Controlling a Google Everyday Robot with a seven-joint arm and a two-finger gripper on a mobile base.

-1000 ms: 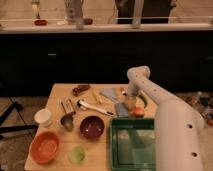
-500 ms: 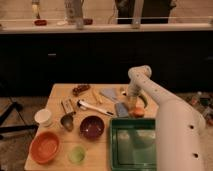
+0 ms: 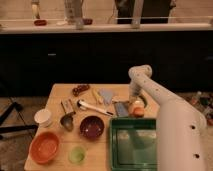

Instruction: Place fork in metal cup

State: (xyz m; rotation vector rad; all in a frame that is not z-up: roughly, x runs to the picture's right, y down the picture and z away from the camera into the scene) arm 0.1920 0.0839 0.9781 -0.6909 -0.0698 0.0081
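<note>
Wooden worktop (image 3: 59,96) stands in a dim room, with dark cabinets behind. Nearest, at 7 o'clock, sit an orange bowl (image 3: 45,147) and a pale green cup (image 3: 76,155), with a green tray (image 3: 132,144) at 5 o'clock. Behind them is a maroon bowl (image 3: 91,126). The metal cup (image 3: 67,121) stands upright at 9 o'clock, with a white cup (image 3: 43,117) just beside it. Farther back, at 3 o'clock, the gripper (image 3: 134,104) is down at the worktop, fully closed, beside an orange object (image 3: 136,111). The fork cannot be made out. It is probably pinched there, though no grasp shows. To do the step well, lift straight up and cross toward 9 o'clock above the white-handled utensil (image 3: 94,107). Hold the fork upright over the small mouth and lower it before letting go, since the cup may tip.
</note>
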